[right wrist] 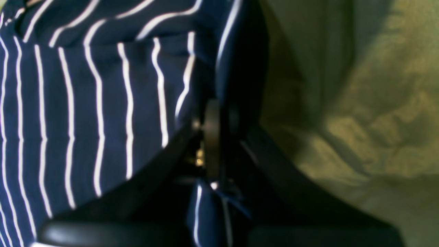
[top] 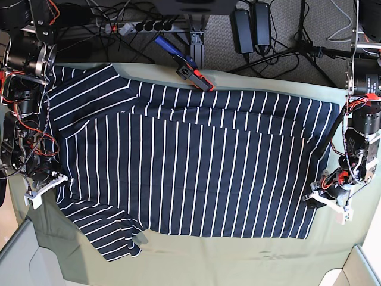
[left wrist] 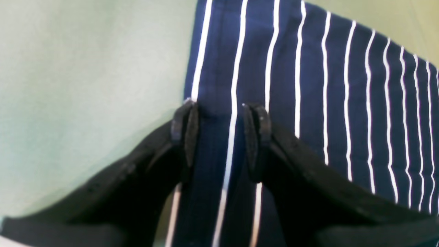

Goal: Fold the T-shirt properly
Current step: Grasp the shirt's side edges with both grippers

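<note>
The navy white-striped T-shirt (top: 190,161) lies spread across the olive-green table cloth (top: 238,262), partly folded, with one sleeve at the front left. My right gripper (top: 53,179) is at the shirt's left edge. In the right wrist view it (right wrist: 217,137) is shut on a fold of the shirt (right wrist: 85,103), and fabric shows between the jaws. My left gripper (top: 318,199) is at the shirt's right edge. In the left wrist view it (left wrist: 221,130) is open, its fingers apart, with a strip of the shirt (left wrist: 343,85) running between them.
A red and blue clamp tool (top: 187,68) lies at the table's back edge, touching the shirt's top. A power strip (top: 143,25) and cables sit behind the table. Grey bin edges show at the front left corner (top: 24,256) and front right corner (top: 360,268).
</note>
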Action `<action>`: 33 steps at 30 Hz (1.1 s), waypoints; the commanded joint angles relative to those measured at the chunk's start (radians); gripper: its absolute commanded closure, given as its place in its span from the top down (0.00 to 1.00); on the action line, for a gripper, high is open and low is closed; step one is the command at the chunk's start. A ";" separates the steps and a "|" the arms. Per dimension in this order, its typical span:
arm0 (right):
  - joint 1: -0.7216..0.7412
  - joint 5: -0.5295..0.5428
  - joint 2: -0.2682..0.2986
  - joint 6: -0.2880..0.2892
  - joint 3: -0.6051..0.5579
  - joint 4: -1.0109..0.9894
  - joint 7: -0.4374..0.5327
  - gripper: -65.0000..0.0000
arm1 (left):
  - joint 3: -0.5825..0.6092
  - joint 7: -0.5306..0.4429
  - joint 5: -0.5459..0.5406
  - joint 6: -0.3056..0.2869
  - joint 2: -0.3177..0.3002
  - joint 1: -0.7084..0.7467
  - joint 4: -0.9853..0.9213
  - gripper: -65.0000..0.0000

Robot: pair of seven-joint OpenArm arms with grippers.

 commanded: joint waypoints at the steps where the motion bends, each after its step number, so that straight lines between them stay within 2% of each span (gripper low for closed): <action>1: 0.027 0.016 0.016 0.045 0.004 0.020 0.011 0.00 | -0.003 0.016 -0.011 0.006 0.000 -0.027 0.012 0.40; 4: 0.027 0.016 0.016 0.045 0.004 0.020 0.012 0.00 | -0.003 0.031 -0.014 -0.001 0.014 -0.027 0.012 0.40; 9: 0.027 0.016 0.016 0.045 0.004 0.020 0.011 0.00 | -0.003 0.038 -0.038 -0.065 0.025 -0.031 0.012 0.40; 23: 0.027 0.016 0.016 0.045 0.004 0.020 0.011 0.00 | -0.007 0.044 -0.037 -0.077 0.027 -0.038 0.060 0.39; 29: 0.027 0.016 0.016 0.045 0.004 0.020 0.012 0.00 | -0.007 0.037 -0.037 -0.076 0.027 -0.038 0.060 0.17; 32: 0.027 0.016 0.016 0.045 0.004 0.020 0.012 0.00 | -0.007 0.025 -0.037 -0.076 0.027 -0.038 0.060 0.00; 33: 0.027 0.015 0.016 0.045 0.004 0.020 0.012 0.00 | -0.007 0.019 -0.036 -0.076 0.027 -0.038 0.060 0.00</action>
